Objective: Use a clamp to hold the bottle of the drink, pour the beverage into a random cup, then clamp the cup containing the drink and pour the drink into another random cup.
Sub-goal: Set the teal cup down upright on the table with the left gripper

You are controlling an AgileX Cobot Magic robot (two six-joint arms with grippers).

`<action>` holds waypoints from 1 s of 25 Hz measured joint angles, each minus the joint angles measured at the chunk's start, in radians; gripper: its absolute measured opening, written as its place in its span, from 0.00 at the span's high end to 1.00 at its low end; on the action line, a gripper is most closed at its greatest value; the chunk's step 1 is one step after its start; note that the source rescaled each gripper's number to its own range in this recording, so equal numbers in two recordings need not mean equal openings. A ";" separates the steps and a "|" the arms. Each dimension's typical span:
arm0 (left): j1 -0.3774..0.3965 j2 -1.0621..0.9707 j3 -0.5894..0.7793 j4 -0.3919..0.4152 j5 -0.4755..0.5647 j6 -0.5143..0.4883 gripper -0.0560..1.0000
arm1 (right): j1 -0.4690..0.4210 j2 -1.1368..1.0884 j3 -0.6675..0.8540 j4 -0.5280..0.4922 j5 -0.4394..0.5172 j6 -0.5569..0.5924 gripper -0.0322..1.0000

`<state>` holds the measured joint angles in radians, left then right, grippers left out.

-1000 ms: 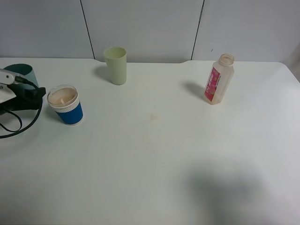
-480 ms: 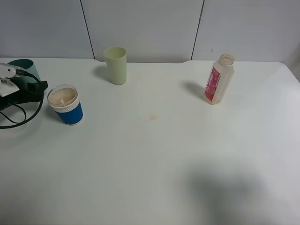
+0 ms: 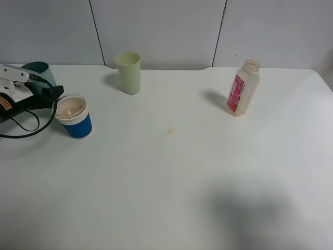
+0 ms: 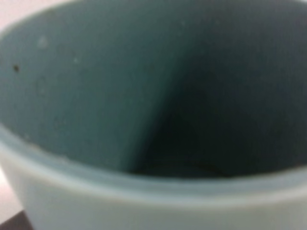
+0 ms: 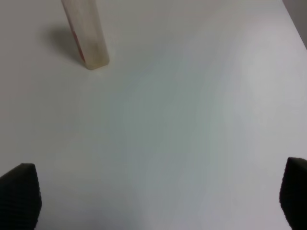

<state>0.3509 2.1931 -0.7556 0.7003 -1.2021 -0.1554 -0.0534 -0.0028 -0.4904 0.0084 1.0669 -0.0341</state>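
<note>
At the left edge of the white table (image 3: 171,177), the left gripper (image 3: 50,94) is carrying a teal cup (image 3: 40,73), upright and low, just beside the blue cup (image 3: 73,115). In the left wrist view the teal cup (image 4: 144,96) is filling the whole frame, its dark inside looking empty and its pale rim blurred; the gripper's fingers are not showing there, but the high view is showing the cup clamped in them. The blue cup is standing upright, wearing a white ribbed band and holding a pinkish-beige drink up near its rim. Farther back, a pale green cup (image 3: 128,72) is standing upright, well apart. Across the table the bottle (image 3: 242,87) is standing uncapped, translucent, with a pink label and looking nearly drained. The right wrist view is showing the bottle's base (image 5: 88,40) ahead of the right gripper (image 5: 158,196), whose dark ribbed fingertips (image 5: 19,194) are spread wide with nothing between them.
</note>
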 joint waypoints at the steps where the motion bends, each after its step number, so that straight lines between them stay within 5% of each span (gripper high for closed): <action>1: 0.000 0.000 0.000 0.000 0.000 0.000 0.94 | 0.000 0.000 0.000 0.000 0.000 0.000 0.00; 25: -0.063 0.117 -0.140 0.005 -0.002 -0.013 0.94 | 0.000 0.000 0.000 0.000 0.000 0.000 0.00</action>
<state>0.2875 2.3098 -0.8959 0.7048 -1.2037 -0.1688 -0.0534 -0.0028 -0.4904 0.0084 1.0669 -0.0341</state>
